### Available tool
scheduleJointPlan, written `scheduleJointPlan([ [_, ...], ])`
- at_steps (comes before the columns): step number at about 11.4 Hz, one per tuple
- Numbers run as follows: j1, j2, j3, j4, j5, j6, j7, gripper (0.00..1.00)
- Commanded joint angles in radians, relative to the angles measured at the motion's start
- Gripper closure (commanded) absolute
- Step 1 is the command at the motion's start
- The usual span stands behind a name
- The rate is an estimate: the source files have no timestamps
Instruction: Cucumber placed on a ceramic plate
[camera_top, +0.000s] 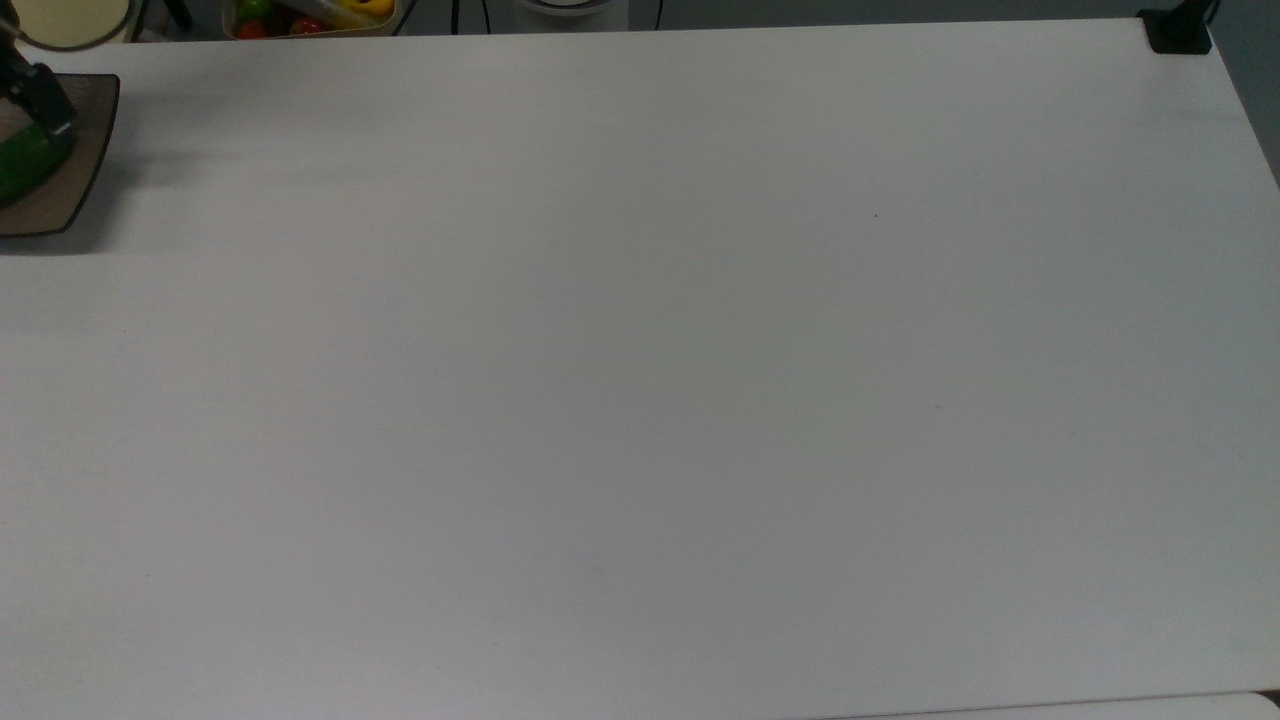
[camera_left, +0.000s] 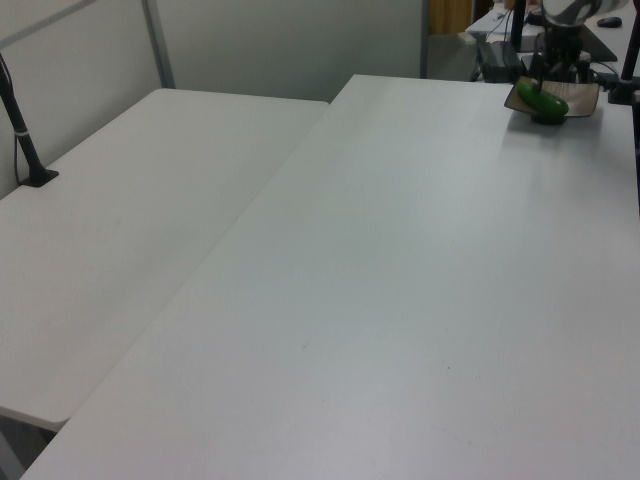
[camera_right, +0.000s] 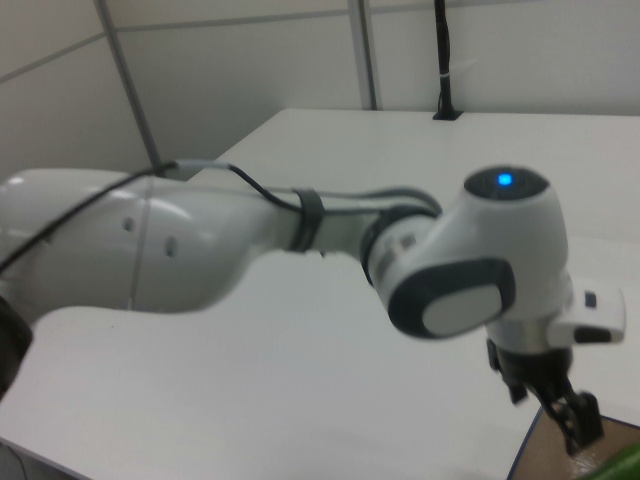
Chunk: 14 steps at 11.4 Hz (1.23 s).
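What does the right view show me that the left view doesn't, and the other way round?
Right view's own: the arm close up, white and bulky, with a blue light glowing near its end. Left view's own: the long table from end to end, and a second table beside it on the left view's left. Shared: the cucumber lying on the plate, with the tool just above them.
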Motion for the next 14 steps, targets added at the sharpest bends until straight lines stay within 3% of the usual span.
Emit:
scheduleJointPlan([
  [1, 0.059, -0.167, 0.001, 0.013, 0.106, -0.223, 0.013, 0.00],
  [3, 0.128, -0.253, 0.001, 0.013, 0.145, -0.330, 0.064, 0.00],
  [5, 0.220, -0.297, 0.018, 0.013, 0.146, -0.390, 0.199, 0.00],
  [8, 0.269, -0.307, 0.144, 0.013, 0.114, -0.450, 0.325, 0.00],
  [10, 0.327, -0.316, 0.236, 0.009, -0.031, -0.464, 0.324, 0.00],
  [14, 0.406, -0.325, 0.331, 0.005, -0.046, -0.501, 0.330, 0.00],
])
